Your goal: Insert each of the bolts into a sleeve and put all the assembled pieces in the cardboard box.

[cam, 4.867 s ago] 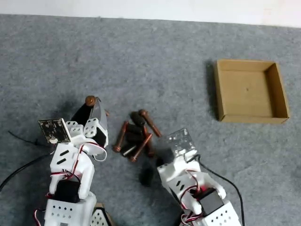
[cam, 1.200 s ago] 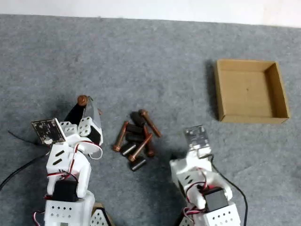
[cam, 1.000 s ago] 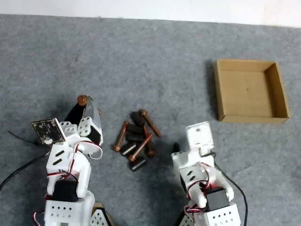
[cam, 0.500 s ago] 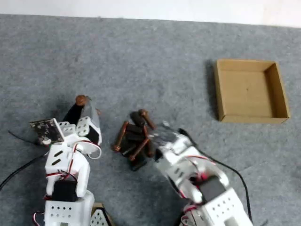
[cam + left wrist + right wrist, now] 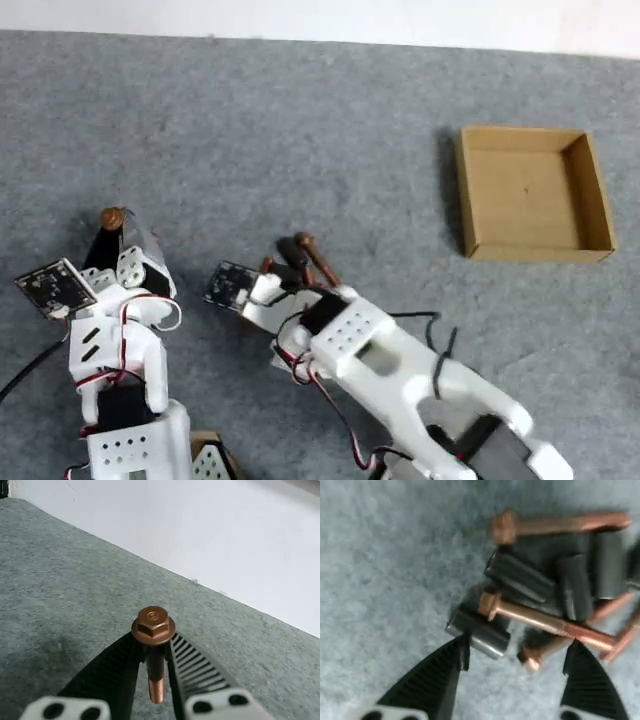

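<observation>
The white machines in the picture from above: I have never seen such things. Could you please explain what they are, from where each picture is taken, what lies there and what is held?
They are two small robot arms side by side. The high view looks down from a fixed camera; the other two pictures come from a camera on each arm's wrist. On the grey mat lie a pile of copper bolts and dark sleeves and a cardboard box. The left gripper holds one bolt; the right gripper is open over the pile.

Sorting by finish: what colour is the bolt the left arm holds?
Copper; the bolt shows best in left wrist view.
</observation>
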Controlling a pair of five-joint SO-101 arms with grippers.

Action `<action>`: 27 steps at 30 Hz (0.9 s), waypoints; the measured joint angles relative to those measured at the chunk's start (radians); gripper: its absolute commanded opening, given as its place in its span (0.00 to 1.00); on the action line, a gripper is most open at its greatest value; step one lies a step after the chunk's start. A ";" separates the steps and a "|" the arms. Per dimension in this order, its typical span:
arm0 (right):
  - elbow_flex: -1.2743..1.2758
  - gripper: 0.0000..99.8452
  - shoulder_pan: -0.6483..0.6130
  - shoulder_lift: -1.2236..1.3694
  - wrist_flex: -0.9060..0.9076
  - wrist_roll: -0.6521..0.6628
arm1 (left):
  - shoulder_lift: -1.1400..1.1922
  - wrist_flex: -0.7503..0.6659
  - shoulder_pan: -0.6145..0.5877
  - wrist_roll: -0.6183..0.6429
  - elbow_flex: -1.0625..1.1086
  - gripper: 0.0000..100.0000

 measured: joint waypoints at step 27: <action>-0.009 0.29 -0.158 0.112 0.003 0.063 | 0.000 0.000 0.000 0.000 0.000 0.00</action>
